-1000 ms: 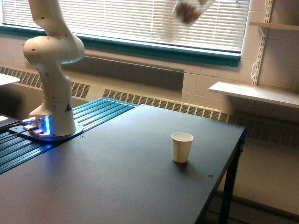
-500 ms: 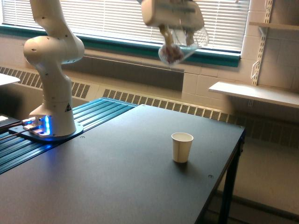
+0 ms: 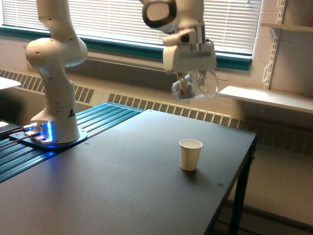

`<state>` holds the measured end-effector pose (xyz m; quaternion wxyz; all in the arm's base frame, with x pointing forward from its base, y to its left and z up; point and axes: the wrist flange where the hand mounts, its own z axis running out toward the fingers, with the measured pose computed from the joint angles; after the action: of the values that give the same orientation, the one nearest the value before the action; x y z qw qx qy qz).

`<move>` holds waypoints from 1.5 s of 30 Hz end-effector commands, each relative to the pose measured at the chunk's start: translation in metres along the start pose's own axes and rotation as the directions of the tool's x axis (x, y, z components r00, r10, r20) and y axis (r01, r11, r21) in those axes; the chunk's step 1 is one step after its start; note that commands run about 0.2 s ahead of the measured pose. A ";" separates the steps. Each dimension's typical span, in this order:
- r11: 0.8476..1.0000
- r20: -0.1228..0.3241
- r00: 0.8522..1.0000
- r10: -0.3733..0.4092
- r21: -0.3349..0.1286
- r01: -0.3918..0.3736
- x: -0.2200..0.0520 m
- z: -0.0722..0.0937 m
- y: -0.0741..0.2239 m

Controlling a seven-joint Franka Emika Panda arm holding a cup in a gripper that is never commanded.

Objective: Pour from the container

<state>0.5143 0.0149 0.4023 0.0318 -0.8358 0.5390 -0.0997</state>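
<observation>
The gripper [image 3: 191, 78] hangs from the white Panda arm [image 3: 54, 73], its fingers closed on a clear rounded container [image 3: 194, 88] that sits just under the gripper body, tilted on its side. Reddish-brown bits gather in the end of the container toward the exterior view's left. Well below the gripper, roughly underneath it, a cream paper cup [image 3: 190, 154] stands upright on the dark table [image 3: 122, 186], apart from the container.

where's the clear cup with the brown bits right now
In the exterior view the clear cup hangs in the claw, high above the dark table, almost straight over the white paper cup standing toward the table's right side.
</observation>
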 end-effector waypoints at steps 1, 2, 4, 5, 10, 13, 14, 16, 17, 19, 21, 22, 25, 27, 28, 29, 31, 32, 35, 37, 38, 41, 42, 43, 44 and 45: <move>1.000 0.078 0.997 -0.022 -0.012 0.023 -0.035 0.011 -0.006; 1.000 0.086 0.996 -0.018 -0.014 0.019 -0.038 0.013 -0.006; 1.000 0.105 0.994 -0.013 -0.022 0.016 -0.045 0.017 -0.005; 1.000 0.112 0.994 -0.012 -0.026 0.015 -0.048 0.019 -0.004; 0.998 0.173 0.984 0.049 -0.043 -0.042 -0.057 0.031 0.003; 0.997 0.227 0.972 0.055 -0.061 -0.042 -0.065 0.041 0.006; 0.997 0.238 0.970 0.056 -0.067 -0.041 -0.068 0.044 0.006; 0.997 0.243 0.968 0.059 -0.071 -0.043 -0.069 0.047 0.005; 0.997 0.243 0.968 0.059 -0.070 -0.043 -0.068 0.048 0.004; 0.996 0.270 0.961 0.058 -0.085 -0.036 -0.070 0.055 0.006; 0.996 0.282 0.957 0.063 -0.081 -0.042 -0.068 0.061 0.007; 0.995 0.286 0.956 0.061 -0.088 -0.038 -0.067 0.065 0.009; 0.993 0.310 0.947 0.086 -0.107 -0.055 -0.064 0.076 0.013; 0.990 0.329 0.939 0.103 -0.124 -0.065 -0.063 0.084 0.017; 0.989 0.338 0.935 0.112 -0.131 -0.072 -0.062 0.088 0.019; 0.987 0.345 0.931 0.123 -0.139 -0.079 -0.062 0.092 0.021; 0.985 0.354 0.926 0.133 -0.149 -0.084 -0.062 0.098 0.023; 0.985 0.359 0.924 0.132 -0.154 -0.081 -0.063 0.100 0.024; 0.982 0.377 0.915 0.141 -0.167 -0.082 -0.065 0.108 0.025; 0.981 0.396 0.906 0.149 -0.174 -0.085 -0.066 0.113 0.027; 0.980 0.406 0.901 0.154 -0.177 -0.088 -0.066 0.114 0.027; 0.979 0.432 0.886 0.167 -0.179 -0.097 -0.066 0.119 0.028; 0.978 0.441 0.881 0.174 -0.180 -0.103 -0.065 0.120 0.029; 0.977 0.445 0.877 0.181 -0.185 -0.108 -0.065 0.121 0.030; 0.975 0.451 0.872 0.189 -0.190 -0.113 -0.064 0.122 0.030; 0.974 0.458 0.867 0.196 -0.191 -0.120 -0.063 0.123 0.031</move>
<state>0.4839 0.0581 0.2681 0.0916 -0.7827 0.5987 0.1434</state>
